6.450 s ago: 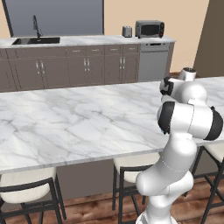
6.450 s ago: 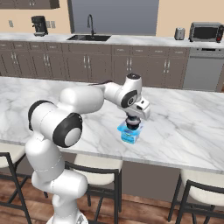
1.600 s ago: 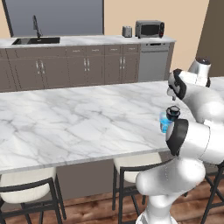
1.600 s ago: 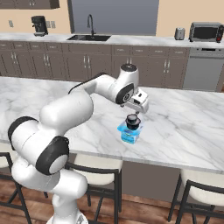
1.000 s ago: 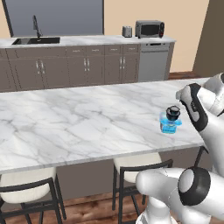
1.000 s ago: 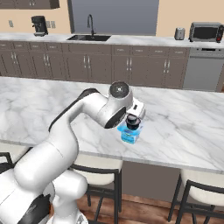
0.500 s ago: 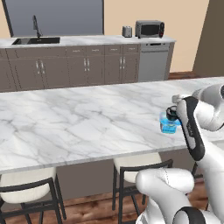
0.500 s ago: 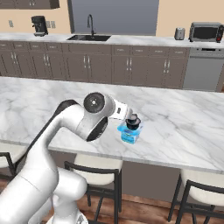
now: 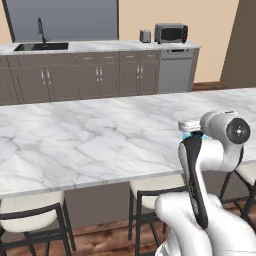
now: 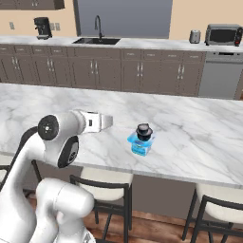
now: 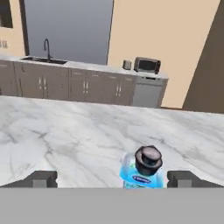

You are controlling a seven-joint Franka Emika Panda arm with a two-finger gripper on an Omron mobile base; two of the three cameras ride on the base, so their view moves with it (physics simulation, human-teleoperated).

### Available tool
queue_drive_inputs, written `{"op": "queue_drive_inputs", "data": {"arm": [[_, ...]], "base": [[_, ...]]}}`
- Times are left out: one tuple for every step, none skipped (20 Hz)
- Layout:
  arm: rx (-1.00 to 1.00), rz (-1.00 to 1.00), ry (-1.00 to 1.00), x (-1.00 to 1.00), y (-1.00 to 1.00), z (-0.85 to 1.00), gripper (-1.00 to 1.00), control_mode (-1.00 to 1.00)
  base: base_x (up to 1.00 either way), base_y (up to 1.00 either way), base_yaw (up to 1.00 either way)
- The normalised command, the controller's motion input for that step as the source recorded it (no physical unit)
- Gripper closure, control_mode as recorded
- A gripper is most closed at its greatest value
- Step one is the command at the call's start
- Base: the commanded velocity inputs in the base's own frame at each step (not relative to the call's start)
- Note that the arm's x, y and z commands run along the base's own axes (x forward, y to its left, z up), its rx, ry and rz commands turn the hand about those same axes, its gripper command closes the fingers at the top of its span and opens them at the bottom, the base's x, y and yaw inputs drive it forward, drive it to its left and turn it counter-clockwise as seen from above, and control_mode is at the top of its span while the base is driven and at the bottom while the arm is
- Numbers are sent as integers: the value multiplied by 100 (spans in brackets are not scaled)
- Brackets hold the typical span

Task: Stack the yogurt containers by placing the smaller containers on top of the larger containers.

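Gripper: jaws spread wide, the gripper (image 11: 111, 179) holding nothing, its two dark finger tips (image 11: 41, 179) standing far apart at the lower left and lower right of the hand view.

Smaller container: a narrow dark round cup (image 11: 148, 160) with a greyish top sits low and right of centre in the hand view, between the two finger tips and clear of both. In the right base view the same cup (image 10: 143, 130) shows just right of centre.

Larger container: a blue, translucent tub (image 11: 142, 176) with a dark label sits directly under the dark cup, which rests on its top. In the right base view the tub (image 10: 140, 144) stands near the front edge of the island; in the left base view only a sliver of blue (image 9: 187, 135) peeks out from behind the arm at the right of the frame.

Island counter: a long white marble top (image 10: 199, 137) with grey veins carries the stack and runs across the middle of every view.

Arm: the white hand (image 10: 93, 121) points toward the stack from the left of the right base view, apart from it.

Stools: dark-framed seats with pale cushions (image 10: 105, 188) line the bottom of the frame under the island's edge.

Back wall: brown cabinets, a sink with a dark tap (image 10: 98, 27), a microwave (image 10: 221, 34), a toaster (image 10: 194, 36) and a coffee maker (image 10: 42, 27) in the upper left.
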Motion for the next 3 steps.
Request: {"op": "queue_drive_inputs", "data": {"arm": [[-22,4,-10,-43,70,31,-100,-100],[-21,4,-11,-43,68,31,-100,-100],[-20,4,-12,-43,66,31,-100,-100]], "base": [[0,0,0],[0,0,0],[0,0,0]]}}
